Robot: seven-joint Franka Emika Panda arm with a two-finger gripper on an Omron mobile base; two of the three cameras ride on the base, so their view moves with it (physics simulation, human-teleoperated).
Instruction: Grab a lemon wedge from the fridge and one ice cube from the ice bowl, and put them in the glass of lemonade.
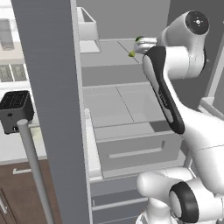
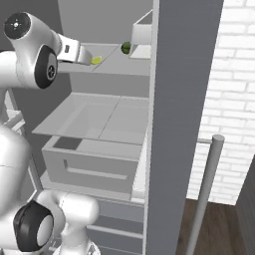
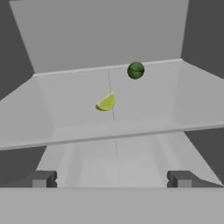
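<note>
The fridge (image 1: 48, 87) stands open, and my arm reaches in toward its upper shelf (image 3: 78, 113). The lemon wedge (image 3: 106, 103), small and pale yellow-green, lies on that shelf near the middle; it also appears as the lemon wedge (image 1: 131, 54) and the lemon wedge (image 2: 96, 60) just beyond my hand. My gripper (image 3: 111, 179) is open, level with the shelf's front edge and short of the wedge, with nothing between its fingers. The ice bowl and the glass of lemonade are out of view.
A small dark green round fruit (image 3: 135, 70) sits behind the wedge, toward the shelf's back. Below are a second shelf and a grey drawer (image 1: 135, 151). The open doors (image 2: 179, 99) flank the arm, with bar handles (image 2: 206, 189). A black toaster (image 1: 15, 107) sits at left.
</note>
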